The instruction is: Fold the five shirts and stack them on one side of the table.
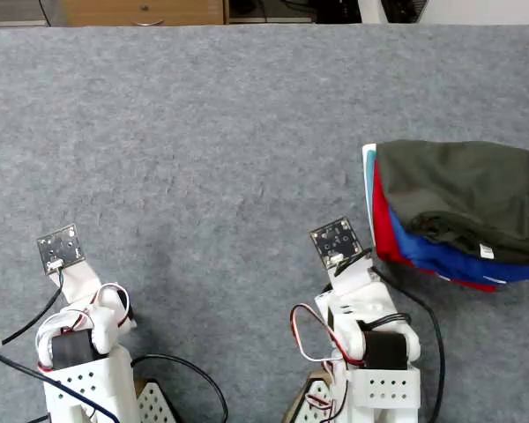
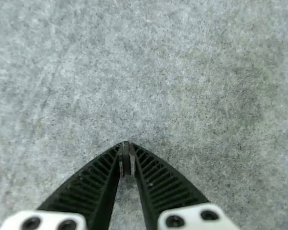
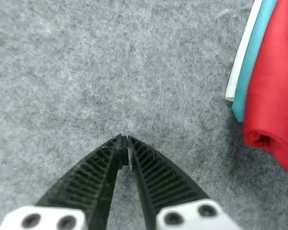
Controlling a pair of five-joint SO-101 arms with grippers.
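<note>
The stack of shirts (image 1: 458, 211) lies at the counter's (image 1: 203, 132) right edge, five folded layers with the dark one on top. Left gripper (image 2: 125, 158) and right gripper (image 3: 124, 152) rest at the near side, fingers closed on nothing. The task looks finished, and no further move seems needed.

The desk (image 1: 203, 132) is plain grey felt with a faint mottle. One shirt, the dark shirt (image 1: 463, 189), is olive-grey; the blue shirt (image 1: 450, 257) is bright blue, the red shirt (image 3: 273, 86) vivid red, the teal shirt (image 3: 252, 57) pale teal, and the white shirt (image 3: 241, 55) white. The left gripper (image 2: 125, 158) and the right gripper (image 3: 124, 151) are ribbed black on white bases.
</note>
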